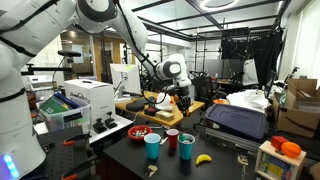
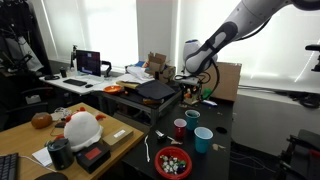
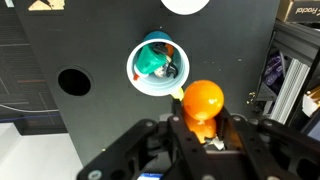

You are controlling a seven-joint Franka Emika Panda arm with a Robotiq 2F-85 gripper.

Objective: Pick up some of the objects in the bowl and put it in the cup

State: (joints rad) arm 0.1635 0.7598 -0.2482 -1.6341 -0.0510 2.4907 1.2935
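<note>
- The claw (image 3: 203, 120) is clamped tight on a round orange object (image 3: 203, 98). Its two dark fingers (image 3: 178, 122) press against either side of it, with nothing else in the grip.
- In the wrist view the orange object hangs just beside the rim of a pale-rimmed round cup (image 3: 137, 78). Seen from above, this cup has teal and dark contents. The object is clear of the cup and not touching it.
- In both exterior views the claw (image 1: 181, 98) (image 2: 192, 92) hangs high over the black tabletop (image 3: 100, 115), with open air beneath it.
- The shallow round red bowl (image 2: 159, 162) (image 1: 132, 133) sits near the table's front edge, well apart from the claw. The tiny dark and pale pieces (image 2: 174, 160) lie inside the bowl.
- A round black hole (image 3: 73, 82) in the tabletop lies to one side of the cup, with bare table between them.
- The table's edge runs close beside the claw in the wrist view, and a metal frame (image 3: 290, 70) stands just past it.
</note>
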